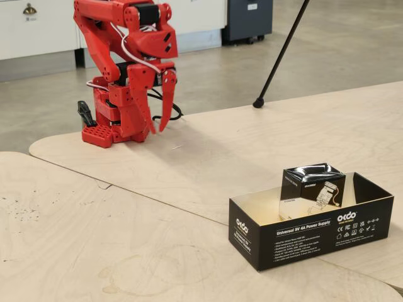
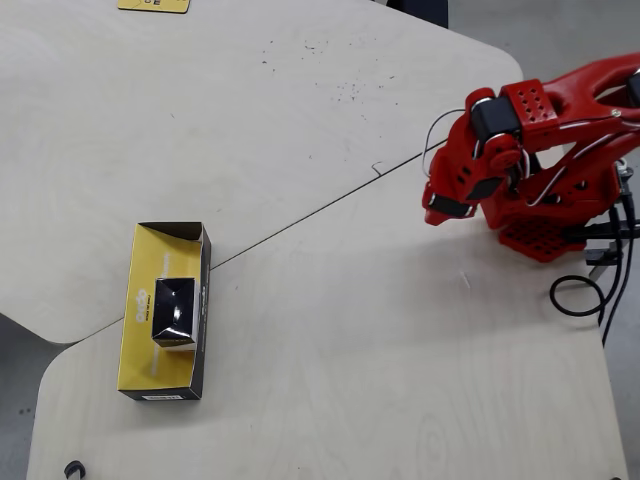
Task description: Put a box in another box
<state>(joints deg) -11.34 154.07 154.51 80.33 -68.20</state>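
Here one small box (image 1: pixel 313 184) sits inside one long black box (image 1: pixel 302 236), well apart from the empty claw (image 1: pixel 159 128), fingers slightly parted.

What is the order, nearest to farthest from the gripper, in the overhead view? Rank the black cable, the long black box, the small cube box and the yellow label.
From the gripper:
1. Black cable, to the right, beside the arm's base.
2. Long black box and the small cube box inside it, far left; too close to call.
3. Yellow label, at the top edge, left.
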